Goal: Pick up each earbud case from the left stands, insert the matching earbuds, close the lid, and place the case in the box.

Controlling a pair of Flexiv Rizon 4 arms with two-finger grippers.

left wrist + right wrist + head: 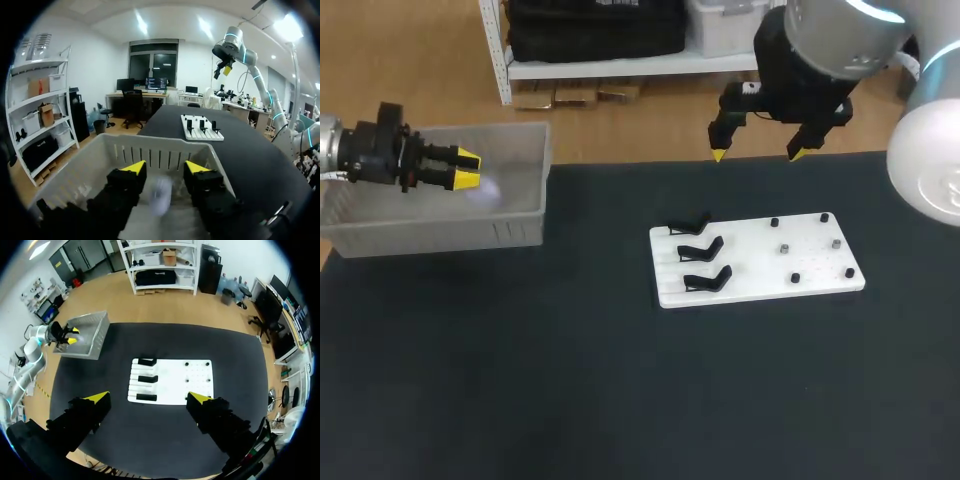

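Left jaws stand open over the grey plastic box (525, 235) at the bench's (570, 380) far left corner, gripping nothing. Their yellow tips (467, 157) sit either side of a blurred white earbud case (485, 190) low inside the box, which seems to touch neither tip. Right jaws, on the right arm (825, 45), hang wide apart above the bench's far edge, beyond the white plate (760, 262) with three black stands (705, 280) along its left side.

The right pincer (150, 397) is seen with fingers (101, 398) spread wide above the dark surface (160, 440). Beneath it a white board (185, 382) is laid, three black stands (148, 379) lined along one side; the left pincer (73, 335) is held over the grey box (98, 338).
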